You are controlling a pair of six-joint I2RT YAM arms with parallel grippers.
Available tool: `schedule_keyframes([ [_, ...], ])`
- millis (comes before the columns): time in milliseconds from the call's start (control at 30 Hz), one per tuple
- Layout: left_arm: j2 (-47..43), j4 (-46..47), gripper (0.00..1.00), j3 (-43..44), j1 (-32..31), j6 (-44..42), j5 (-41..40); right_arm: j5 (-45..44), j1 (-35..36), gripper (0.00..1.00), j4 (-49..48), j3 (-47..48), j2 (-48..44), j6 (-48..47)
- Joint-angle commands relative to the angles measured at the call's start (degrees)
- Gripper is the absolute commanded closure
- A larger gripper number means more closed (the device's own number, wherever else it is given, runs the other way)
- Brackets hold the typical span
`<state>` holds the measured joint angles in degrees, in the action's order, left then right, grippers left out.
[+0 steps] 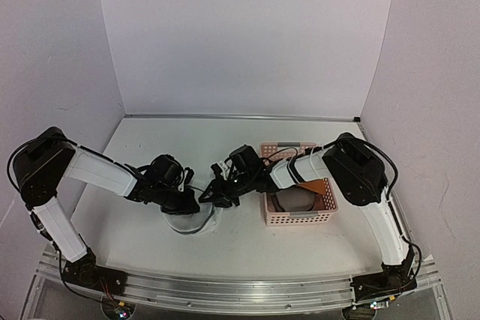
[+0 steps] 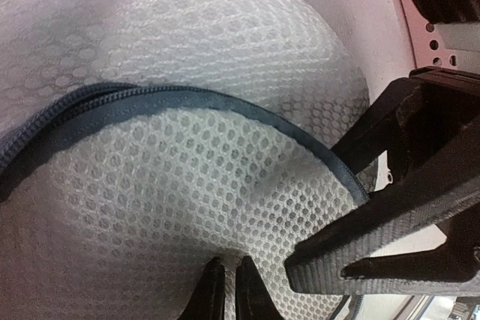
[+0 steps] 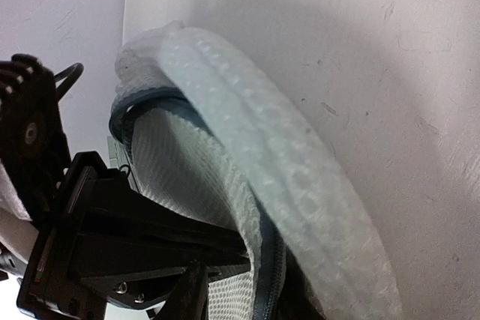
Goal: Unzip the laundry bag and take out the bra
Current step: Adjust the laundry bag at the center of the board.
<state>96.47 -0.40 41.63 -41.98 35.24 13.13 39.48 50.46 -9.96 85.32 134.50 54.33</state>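
A: Where's the laundry bag?
B: On the table, approx 8 o'clock of ctr; pink basket at its 3.
A: Grippers?
B: left gripper pinching bag mesh. right gripper at bag's 1 o'clock, jaws parted w/ dark zipper rim between.

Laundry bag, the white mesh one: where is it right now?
In the top view, the round white mesh laundry bag lies on the white table, slightly left of centre, just left of the pink perforated plastic basket.
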Motion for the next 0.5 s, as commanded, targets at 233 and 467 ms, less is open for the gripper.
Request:
schedule_keyframes([
  [233,3.3,-5.7,0.93,-5.0,-0.2,1.6,-4.9,-7.9,0.4,0.62,8.9,0.5,-12.1,-9.1],
  [467,3.0,-5.4,0.94,-4.9,-0.3,1.8,-4.8,-13.2,0.4,0.58,16.5,1.1,-18.1,-15.4],
])
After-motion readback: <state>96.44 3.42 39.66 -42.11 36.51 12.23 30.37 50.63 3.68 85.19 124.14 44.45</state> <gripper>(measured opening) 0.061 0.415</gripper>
